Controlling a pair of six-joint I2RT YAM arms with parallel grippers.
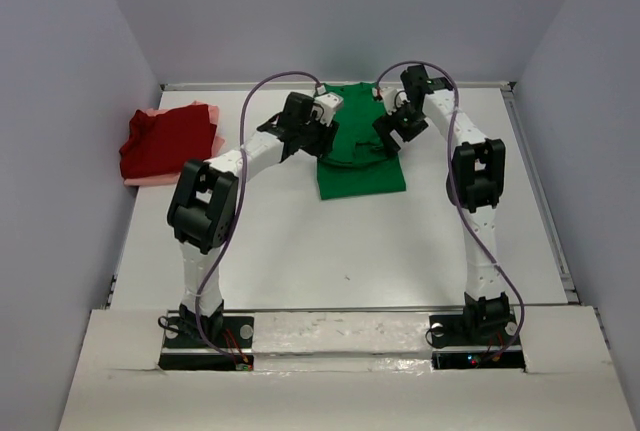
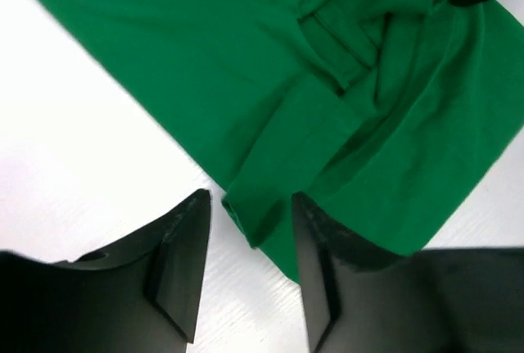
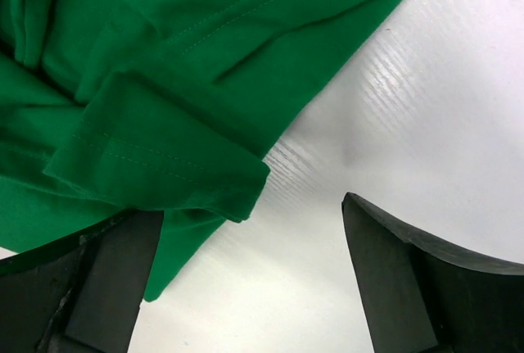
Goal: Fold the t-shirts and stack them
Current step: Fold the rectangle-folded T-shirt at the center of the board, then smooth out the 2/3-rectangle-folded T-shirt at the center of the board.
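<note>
The bright green t-shirt point(image 1: 362, 176) lies partly folded at the far middle of the table. My left gripper point(image 1: 322, 133) is over its left edge and my right gripper point(image 1: 388, 139) over its right part. In the left wrist view the left gripper point(image 2: 250, 205) is open, with a folded green sleeve hem point(image 2: 262, 205) between the fingertips. In the right wrist view the right gripper point(image 3: 254, 205) is open wide over bare table, with a green sleeve corner point(image 3: 205, 173) by its left finger point(image 3: 123, 263). The dark red t-shirt point(image 1: 162, 141) lies folded on the pale pink one point(image 1: 150, 180) at the far left.
The white table point(image 1: 350, 251) is walled at the back and on both sides. A raised rim point(image 1: 545, 211) runs along its right edge. Purple cables point(image 1: 255, 101) loop over both arms.
</note>
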